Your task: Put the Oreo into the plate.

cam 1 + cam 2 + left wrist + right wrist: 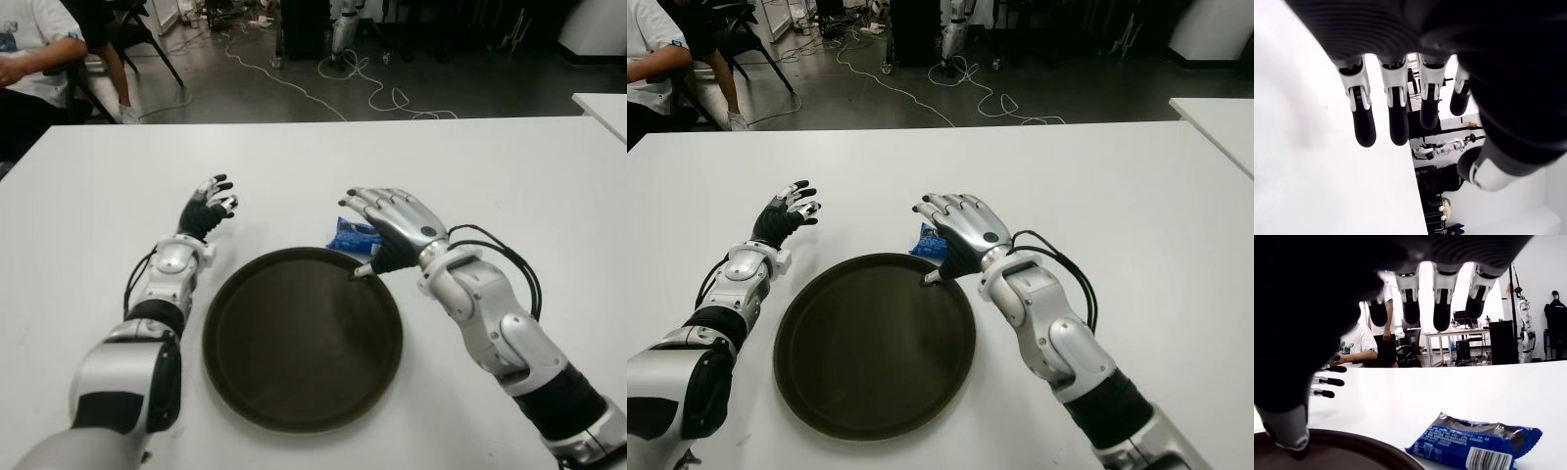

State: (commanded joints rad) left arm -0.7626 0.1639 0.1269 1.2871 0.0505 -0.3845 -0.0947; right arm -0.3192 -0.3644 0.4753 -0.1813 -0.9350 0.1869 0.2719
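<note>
Right hand [392, 227] hides Oreo [1476, 444] — wrist view bares it.

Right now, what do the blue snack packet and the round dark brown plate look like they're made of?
The blue snack packet looks like glossy plastic film: it shines, wrinkles, and carries a printed barcode. The round dark brown plate looks like smooth moulded plastic with a soft sheen and raised rim, though coated wood can't be ruled out.

Oreo pack [1476, 443]: blue wrapper, white print, white barcode patch, dark cookie picture. Plate [303, 392]: plain dark brown. Table [549, 176]: plain white. Right hand [392, 223]: silver-grey shell, black fingertips. Left hand [208, 208]: black palm, white knuckle segments, black fingertips. Floor [245, 88]: dark grey, white cables.
</note>
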